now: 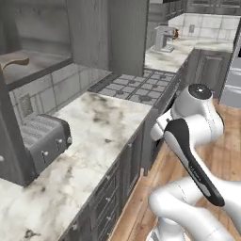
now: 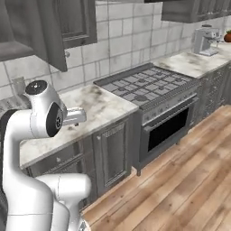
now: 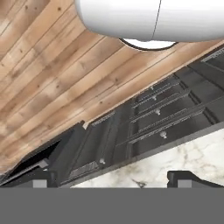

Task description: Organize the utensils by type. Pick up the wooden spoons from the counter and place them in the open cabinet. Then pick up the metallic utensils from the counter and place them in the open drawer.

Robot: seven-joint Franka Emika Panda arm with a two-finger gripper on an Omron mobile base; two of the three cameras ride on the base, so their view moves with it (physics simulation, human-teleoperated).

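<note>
A wooden spoon lies on the shelf of the open cabinet, above the marbled counter, where a toaster stands beside a gas hob. Wood flooring runs along the dark base cabinets. The gripper, fingers spread wide and empty, hangs at the counter's front edge, well apart from the spoon.
</note>
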